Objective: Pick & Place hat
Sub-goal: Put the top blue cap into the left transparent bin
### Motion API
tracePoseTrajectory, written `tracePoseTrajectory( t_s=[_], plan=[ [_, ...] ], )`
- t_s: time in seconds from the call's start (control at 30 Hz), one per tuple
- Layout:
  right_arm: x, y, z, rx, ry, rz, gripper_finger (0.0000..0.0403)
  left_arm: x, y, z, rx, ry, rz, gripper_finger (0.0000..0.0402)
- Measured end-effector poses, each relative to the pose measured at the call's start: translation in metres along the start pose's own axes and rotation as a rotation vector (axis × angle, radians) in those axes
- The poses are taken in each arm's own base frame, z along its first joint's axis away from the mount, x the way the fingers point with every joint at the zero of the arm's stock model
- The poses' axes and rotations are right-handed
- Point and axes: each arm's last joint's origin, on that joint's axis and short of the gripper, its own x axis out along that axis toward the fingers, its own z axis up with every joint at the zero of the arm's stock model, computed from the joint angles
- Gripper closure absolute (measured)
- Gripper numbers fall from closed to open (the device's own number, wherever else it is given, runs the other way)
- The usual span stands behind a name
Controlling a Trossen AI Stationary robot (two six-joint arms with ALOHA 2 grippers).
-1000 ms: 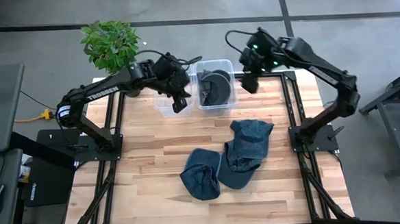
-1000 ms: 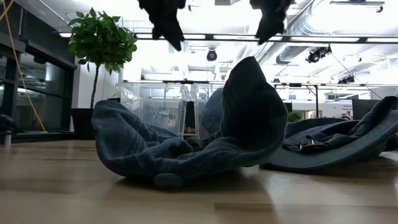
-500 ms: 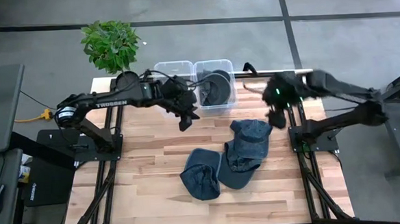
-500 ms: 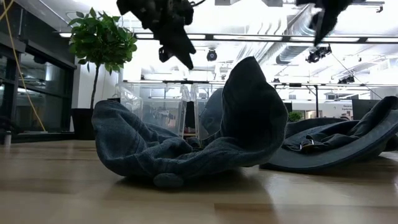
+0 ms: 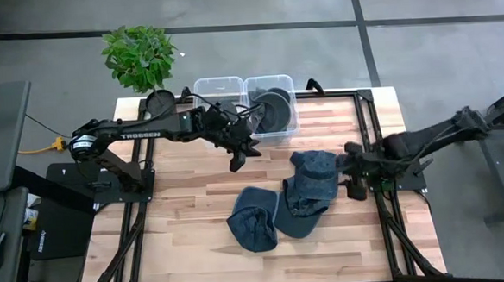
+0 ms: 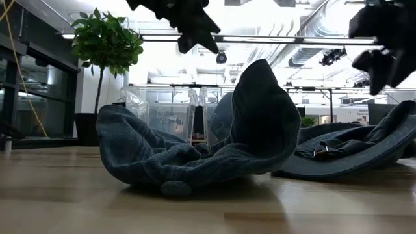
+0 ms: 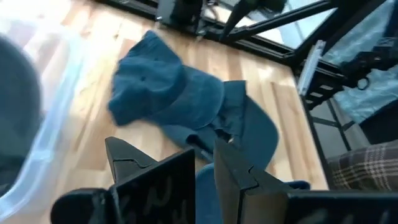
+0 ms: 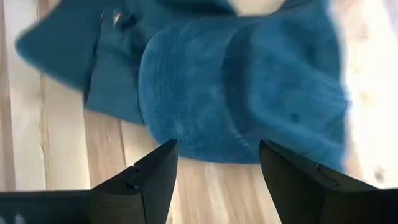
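Denim hat (image 5: 310, 185) lies just beside the half-open right gripper (image 5: 355, 185), which should straddle a fold squarely before pinching; left gripper (image 5: 238, 155) is shut.

Your left arm reaches out from its base over the table, and its tool (image 5: 236, 159) hangs above the table middle with the fingers (image 7: 233, 171) pressed together, holding nothing. Your right arm stretches low from the far side of the table, its tool (image 5: 356, 186) just inside the table's right edge, fingers (image 8: 155, 171) half open and empty.
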Motion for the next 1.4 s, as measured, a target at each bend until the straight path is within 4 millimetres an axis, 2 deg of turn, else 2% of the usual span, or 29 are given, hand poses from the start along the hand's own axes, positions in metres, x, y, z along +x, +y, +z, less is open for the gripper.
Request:
tracePoseTrajectory(
  t_s=[0.13,0.3,0.47,0.77,1.03,1.23,1.4],
  plan=[
    [0.017,0.014,-0.012,-0.031,0.030,0.025,0.0183,0.016,-0.007,-0.003,-0.026,0.007,-0.025,0.0402],
    [0.028,0.029,-0.022,-0.092,0.064,-0.002,0.0183,0.036,-0.016,-0.007,-0.111,-0.011,-0.021,0.0402],
    [0.036,0.048,-0.021,-0.152,-0.005,-0.003,0.0183,0.063,-0.024,-0.010,-0.185,-0.056,-0.044,0.0402],
    [0.058,0.077,-0.029,-0.292,-0.111,-0.165,0.0183,0.099,-0.044,-0.025,-0.209,-0.090,-0.075,0.0402],
    [0.083,0.090,-0.044,-0.328,-0.079,-0.298,0.0183,0.119,-0.065,-0.037,-0.196,-0.121,-0.070,0.0402],
    [0.095,0.093,-0.052,-0.329,-0.099,-0.384,0.0183,0.119,-0.081,-0.038,-0.194,-0.181,-0.055,0.0401],
    [0.100,0.089,-0.055,-0.306,-0.113,-0.486,0.0183,0.120,-0.081,-0.038,-0.197,-0.201,-0.016,0.0402]
  ],
)
